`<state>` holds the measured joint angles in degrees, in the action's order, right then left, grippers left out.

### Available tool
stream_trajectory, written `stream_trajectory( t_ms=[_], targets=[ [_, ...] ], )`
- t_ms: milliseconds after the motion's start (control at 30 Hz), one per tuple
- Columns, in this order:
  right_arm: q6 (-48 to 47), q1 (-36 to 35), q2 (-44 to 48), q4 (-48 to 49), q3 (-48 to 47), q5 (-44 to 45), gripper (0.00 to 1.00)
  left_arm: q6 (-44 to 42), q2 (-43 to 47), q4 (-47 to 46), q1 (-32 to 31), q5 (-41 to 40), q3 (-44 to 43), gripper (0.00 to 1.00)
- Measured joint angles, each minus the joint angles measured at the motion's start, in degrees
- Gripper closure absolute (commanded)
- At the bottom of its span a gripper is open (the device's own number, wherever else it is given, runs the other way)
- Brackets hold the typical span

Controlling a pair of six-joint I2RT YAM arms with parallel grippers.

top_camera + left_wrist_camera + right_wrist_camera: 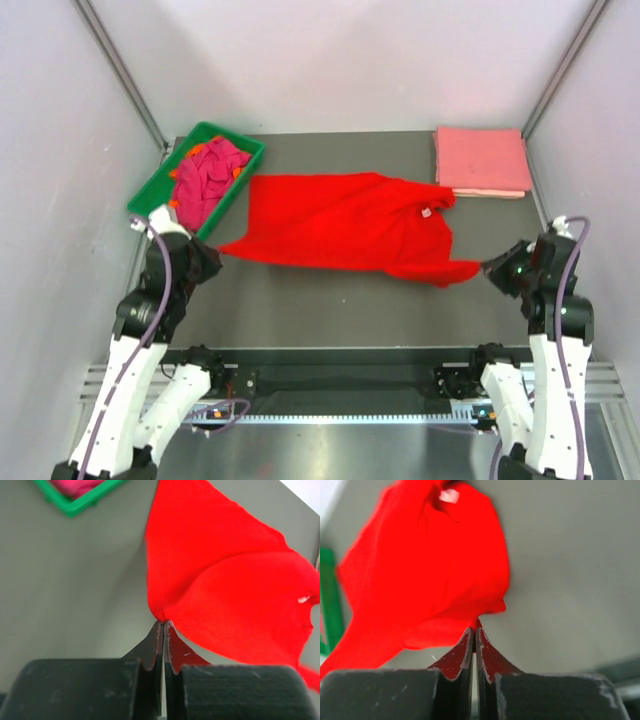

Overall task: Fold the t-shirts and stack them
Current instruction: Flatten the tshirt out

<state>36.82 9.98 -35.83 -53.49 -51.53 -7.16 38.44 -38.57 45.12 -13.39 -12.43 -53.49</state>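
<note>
My left gripper (164, 626) is pinched tight on one near corner of the red shirt (340, 225), and my right gripper (475, 629) is clamped the same way on the opposite corner. The cloth is strung between them across the middle of the table (330, 310), with the tray (150, 192) of crumpled magenta shirts (208, 175) at the far left and the folded pink shirt (480, 158) at the far right. It is a plain matte knit, thin enough to fan into soft pleats from each pinch, with a small white label (425, 212) at the neck on my right. I judge it light and utterly limp — it will keep no shape of its own, sag wherever I give slack, and crease rather than bend. It is not fragile, though a small pinch could slide out under a hard pull. Corners, hem and shoulder seams are the places to hold it, never the loose middle.
</note>
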Motion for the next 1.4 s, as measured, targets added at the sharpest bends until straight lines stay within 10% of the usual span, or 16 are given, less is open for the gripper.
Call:
stream_trajectory(
  t_ms=[267, 767, 1067, 1400],
  targets=[
    [-2.40, -0.22, 3.43, -9.09, -4.37, -0.04, 1.00, 0.55, 1.55, 3.26, 0.00, 1.22, -1.03, 1.00],
    [-2.01, -0.22, -11.06, -13.73, -78.49, 1.60, 1.00, 1.62, -12.20, 4.85, 0.02, 14.78, -55.54, 1.00],
    [1.36, -2.38, -3.58, -12.11, -80.50, 4.13, 1.00, 2.21, -10.69, 7.93, 0.02, 16.61, -67.87, 1.00],
    [0.66, -2.99, -13.70, 2.16, -65.70, -1.05, 1.00, -1.68, -19.26, 1.97, 0.02, 11.45, -52.70, 1.00]
  ],
)
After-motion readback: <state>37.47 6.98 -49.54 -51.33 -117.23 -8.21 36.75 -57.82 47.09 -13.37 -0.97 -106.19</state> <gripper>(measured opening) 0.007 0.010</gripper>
